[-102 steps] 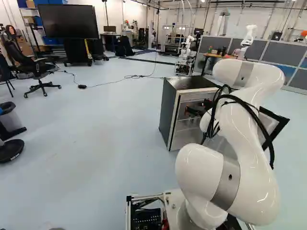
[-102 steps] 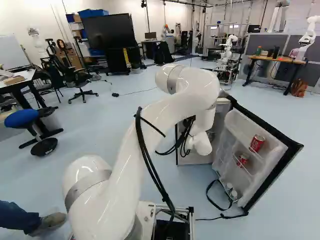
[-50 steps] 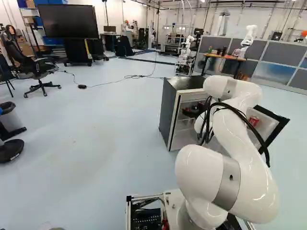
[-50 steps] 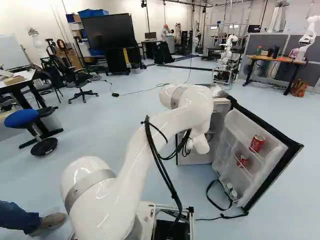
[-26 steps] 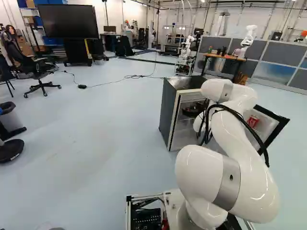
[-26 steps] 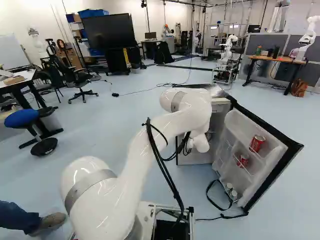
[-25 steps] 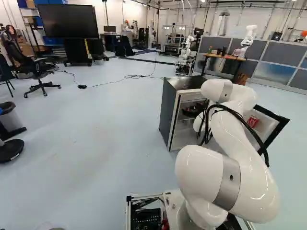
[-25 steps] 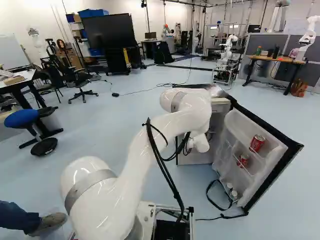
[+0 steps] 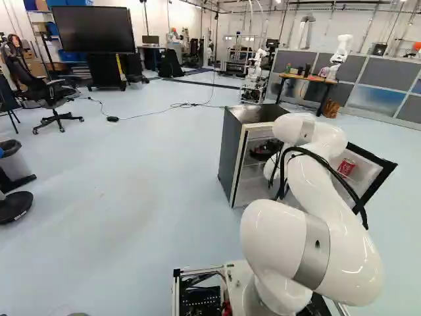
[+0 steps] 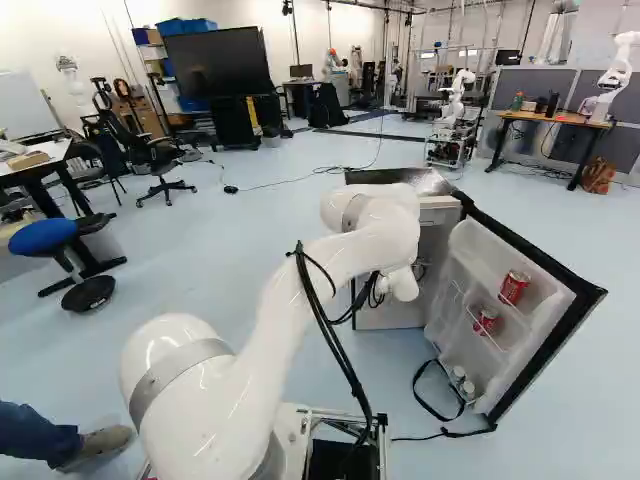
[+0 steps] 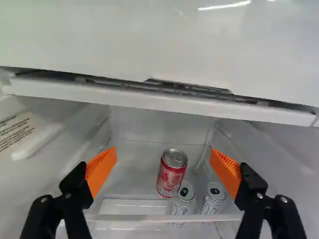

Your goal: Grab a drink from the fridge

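Red-and-silver cylindrical metal drink can (image 11: pixel 172 173) is standing inside the dark-sided, white-lined fridge (image 9: pixel 230 153), at twelve o'clock from the black, orange-padded gripper (image 11: pixel 163 151), whose jaws are gaping, empty. Approach is seemingly needing a straight twelve-o'clock advance before closing.

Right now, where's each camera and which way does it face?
Left base view: on the base, behind-left of the arm, facing ahead and downward; arm right of middle.
Right base view: behind-right, facing likewise; arm left of middle.
Wrist view: on the wrist, looking into the fridge at a red can; the open hand shows.
Both base views share fridge and arm.
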